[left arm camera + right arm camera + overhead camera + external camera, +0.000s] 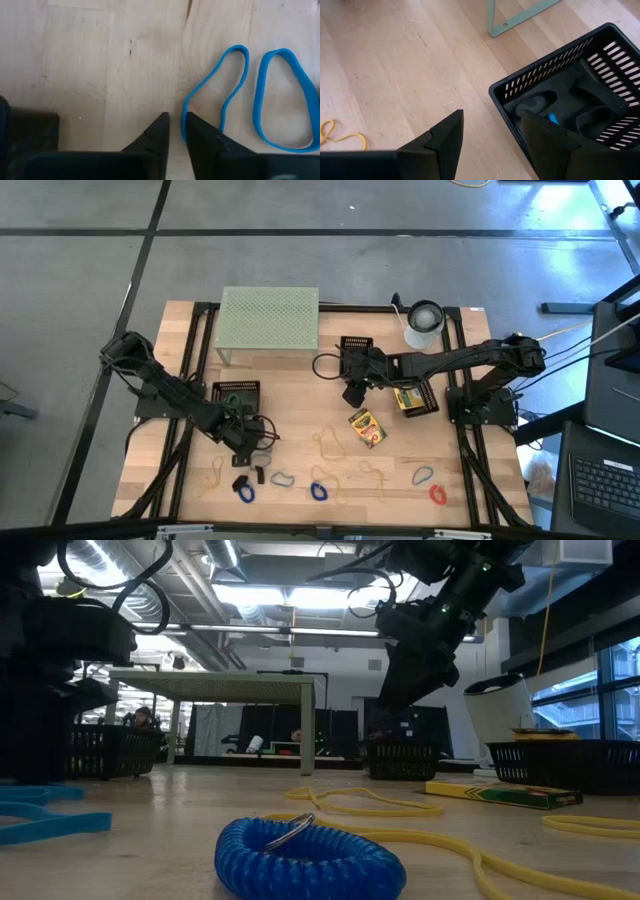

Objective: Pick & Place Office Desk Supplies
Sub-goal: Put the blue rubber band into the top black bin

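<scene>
The left gripper (pixel 175 130) sits low on the wooden table (pixel 100 60), fingers drawn narrow with one edge of a light-blue loop clip (pixel 215 90) at their tips; whether it is pinched cannot be told. A second light-blue loop (pixel 282 100) lies just beside. The right gripper (pixel 490 140) hangs with fingers wide over a black basket (pixel 540 82). Near it lies a yellow-green crayon box (pixel 367 427), its print unreadable.
</scene>
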